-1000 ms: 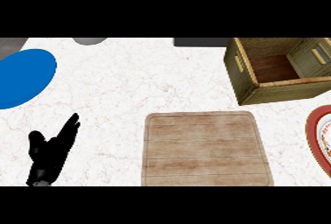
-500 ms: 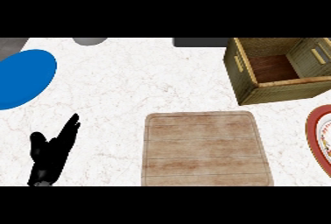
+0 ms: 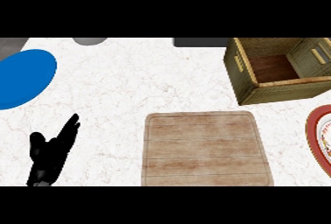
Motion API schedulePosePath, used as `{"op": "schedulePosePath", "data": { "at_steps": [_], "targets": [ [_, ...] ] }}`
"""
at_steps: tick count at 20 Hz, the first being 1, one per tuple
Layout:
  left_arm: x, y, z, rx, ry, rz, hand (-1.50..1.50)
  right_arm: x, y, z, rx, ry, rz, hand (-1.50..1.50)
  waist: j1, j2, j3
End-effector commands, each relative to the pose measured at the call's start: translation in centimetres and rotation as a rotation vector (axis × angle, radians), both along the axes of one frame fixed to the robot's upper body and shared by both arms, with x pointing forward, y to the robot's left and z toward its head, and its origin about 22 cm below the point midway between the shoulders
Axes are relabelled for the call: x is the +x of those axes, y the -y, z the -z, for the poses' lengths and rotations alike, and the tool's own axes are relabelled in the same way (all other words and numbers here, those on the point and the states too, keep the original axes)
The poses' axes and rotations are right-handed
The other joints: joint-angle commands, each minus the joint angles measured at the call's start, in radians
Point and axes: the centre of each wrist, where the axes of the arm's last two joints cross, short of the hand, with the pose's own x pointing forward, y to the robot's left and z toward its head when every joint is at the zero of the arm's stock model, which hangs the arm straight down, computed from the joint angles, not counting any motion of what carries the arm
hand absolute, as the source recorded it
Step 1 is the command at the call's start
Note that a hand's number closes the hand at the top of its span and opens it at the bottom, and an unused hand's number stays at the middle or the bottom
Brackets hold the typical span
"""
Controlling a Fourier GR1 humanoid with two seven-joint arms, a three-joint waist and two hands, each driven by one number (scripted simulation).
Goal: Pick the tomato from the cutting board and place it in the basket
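wicker basket (image 3: 304, 89) sits beyond the cutting board (image 3: 205, 148), brown floor showing

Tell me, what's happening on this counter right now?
Not much is being handled at this moment. One black hand, the robot's left, rests open at the lower left of the white counter, fingers straight, touching nothing. The wooden cutting board in the middle lies bare; no tomato shows on it. The basket sits at the upper right, and its visible floor shows nothing inside. A blue plate lies at the left edge and a red-rimmed plate at the right. The right hand is out of view.
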Motion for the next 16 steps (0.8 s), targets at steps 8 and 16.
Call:
{"op": "schedulePosePath", "data": {
  "at_steps": [8,16],
  "targets": [
    [-1.6,1.0,3.7,-0.023,-0.155,-0.016,0.0,0.2,3.1,-0.2,0.065,0.13,0.029,-1.5,-0.003,0.009,-0.013],
    [-1.7,-2.8,2.5,-0.014,-0.17,-0.05,0.0,-3.5,9.4,-3.4,0.192,0.176,0.17,-1.5,-0.017,0.005,-0.013]
  ]
}}
